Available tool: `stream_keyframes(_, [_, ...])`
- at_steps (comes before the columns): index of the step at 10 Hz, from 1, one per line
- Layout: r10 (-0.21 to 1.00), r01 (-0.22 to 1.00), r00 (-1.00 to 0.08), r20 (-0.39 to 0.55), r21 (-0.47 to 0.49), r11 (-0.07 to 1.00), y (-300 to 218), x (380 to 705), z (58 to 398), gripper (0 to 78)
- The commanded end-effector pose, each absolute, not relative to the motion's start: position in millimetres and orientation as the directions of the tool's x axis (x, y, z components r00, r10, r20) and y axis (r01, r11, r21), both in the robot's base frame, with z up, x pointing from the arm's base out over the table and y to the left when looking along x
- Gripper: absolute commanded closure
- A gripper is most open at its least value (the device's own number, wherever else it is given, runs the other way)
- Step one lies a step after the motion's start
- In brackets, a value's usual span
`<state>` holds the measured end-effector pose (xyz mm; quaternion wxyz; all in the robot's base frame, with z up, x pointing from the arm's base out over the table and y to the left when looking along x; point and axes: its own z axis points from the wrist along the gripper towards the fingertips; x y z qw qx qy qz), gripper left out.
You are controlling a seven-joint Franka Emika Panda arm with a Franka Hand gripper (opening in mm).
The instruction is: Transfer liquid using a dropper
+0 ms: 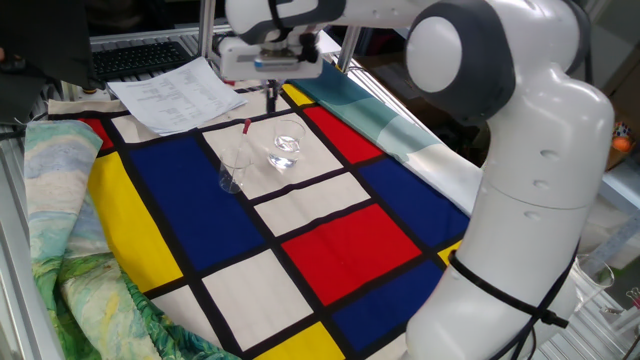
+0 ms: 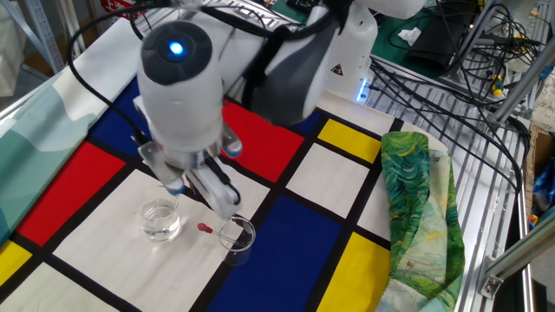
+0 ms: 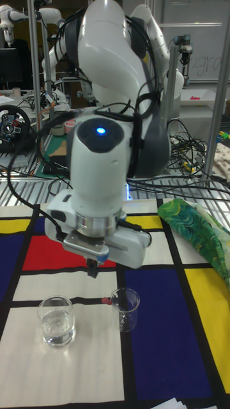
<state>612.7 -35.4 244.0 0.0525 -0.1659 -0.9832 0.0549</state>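
Observation:
The dropper (image 1: 245,135) leans in a small clear glass (image 1: 234,176), its little red bulb (image 2: 205,229) sticking out over the rim toward the second glass. That second glass (image 2: 160,218) holds the clear liquid (image 3: 57,329) at its bottom. My gripper (image 1: 270,100) hangs above and behind the two glasses, apart from the dropper and holding nothing. Its dark fingers (image 3: 94,265) stand close together, slightly open. In the tall fixed view the dropper's glass (image 3: 125,308) is just right of the fingertips and lower.
The glasses stand on a cloth of red, blue, yellow and white squares (image 1: 340,245). Printed papers (image 1: 175,92) lie at the far edge. A green patterned cloth (image 2: 416,199) is bunched at one side, and cables (image 2: 468,61) run beyond the table.

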Motion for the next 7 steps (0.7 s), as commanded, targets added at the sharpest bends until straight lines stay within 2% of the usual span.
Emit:
stream_keyframes(1, [0.409, 0.397, -0.908, 0.088, -0.124, 0.909, -6.4, 629.2, 225.2, 77.6])
stream_keyframes(7, [0.453, 0.44, -0.885, 0.104, -0.123, 0.889, -5.7, 631.3, 225.0, 77.6])
